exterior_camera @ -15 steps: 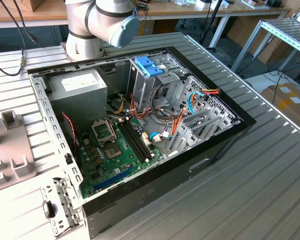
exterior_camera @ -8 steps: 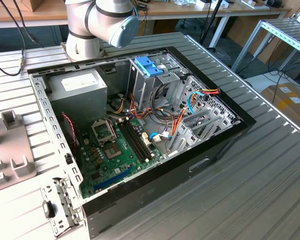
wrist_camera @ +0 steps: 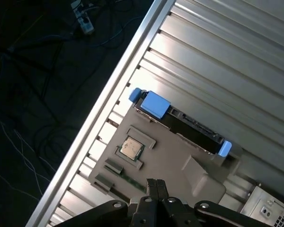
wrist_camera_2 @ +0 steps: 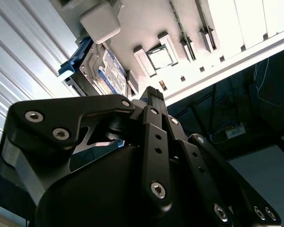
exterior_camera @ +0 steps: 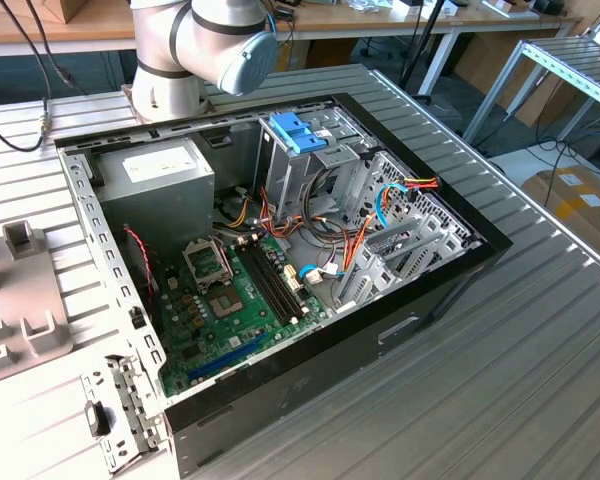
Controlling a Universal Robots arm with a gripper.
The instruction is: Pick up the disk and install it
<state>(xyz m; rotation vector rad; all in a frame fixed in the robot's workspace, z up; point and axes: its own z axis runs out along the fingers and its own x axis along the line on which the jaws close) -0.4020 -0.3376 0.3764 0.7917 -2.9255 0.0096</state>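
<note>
Two fingers pressed together, empty, apart from the disk bearing a blue-white label.

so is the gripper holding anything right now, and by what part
Nothing is held. The gripper is shut with nothing between its fingertips, and the disk stands on edge in the grey holder, apart from it.

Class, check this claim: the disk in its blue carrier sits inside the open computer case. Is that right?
No, the place is wrong: in the first wrist view the disk in its blue carrier sits in the grey fixture on the slatted table.
</note>
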